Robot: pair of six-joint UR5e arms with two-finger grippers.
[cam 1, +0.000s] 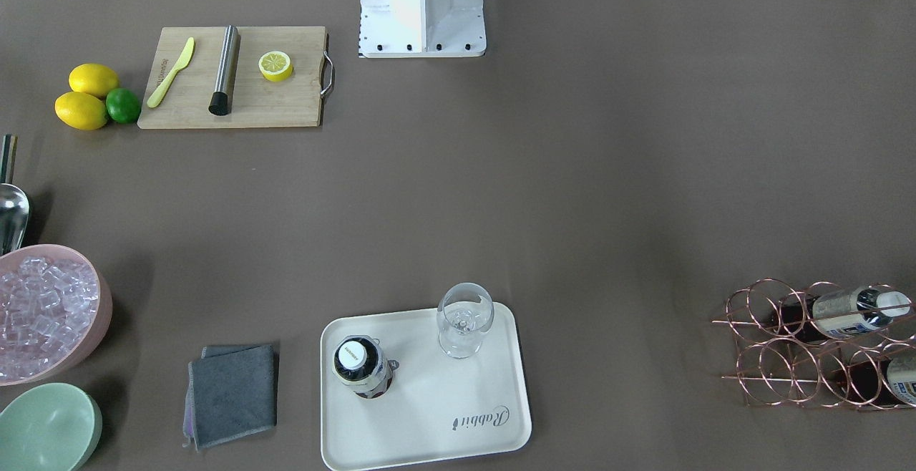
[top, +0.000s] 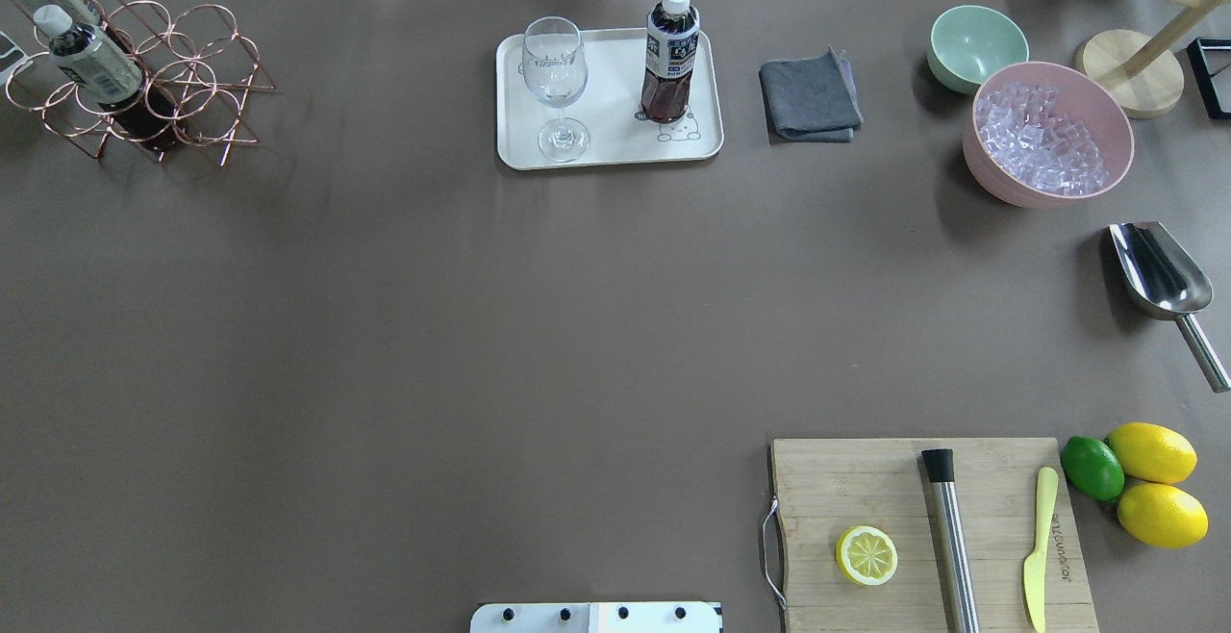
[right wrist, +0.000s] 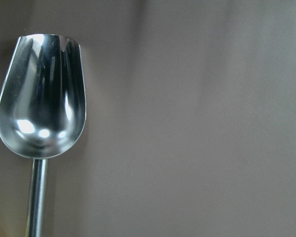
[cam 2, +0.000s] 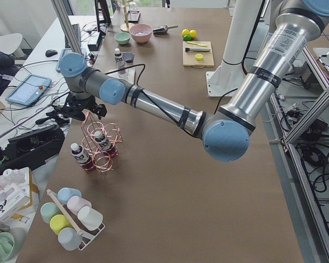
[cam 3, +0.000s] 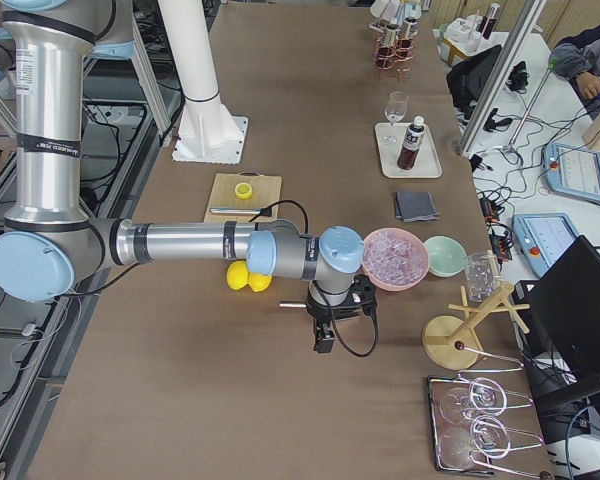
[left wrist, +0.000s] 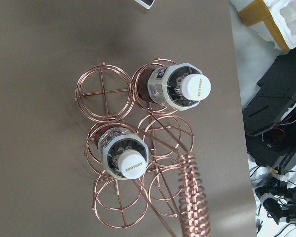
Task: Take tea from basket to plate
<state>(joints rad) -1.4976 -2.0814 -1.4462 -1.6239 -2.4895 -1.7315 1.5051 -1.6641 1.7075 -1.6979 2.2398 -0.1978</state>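
One tea bottle (top: 670, 56) stands upright on the cream plate (top: 615, 147), beside a wine glass (top: 555, 85); it also shows in the front view (cam 1: 361, 367). Two more tea bottles (left wrist: 180, 89) (left wrist: 123, 155) sit in ring cells of the copper wire basket (left wrist: 106, 91), which stands at the table's far left corner (top: 207, 85). My left gripper (cam 2: 81, 109) hangs above the basket; it is open. My right gripper (cam 3: 330, 325) hovers over a metal scoop (right wrist: 39, 98); it is open too.
A pink bowl of ice (top: 1048, 133), a pale green bowl (top: 976, 44) and a grey cloth (top: 810, 96) lie right of the plate. A wooden cutting board (top: 866, 489) with a lemon half, a metal muddler and a knife is near right, lemons and a lime (top: 1092, 468) beside it.
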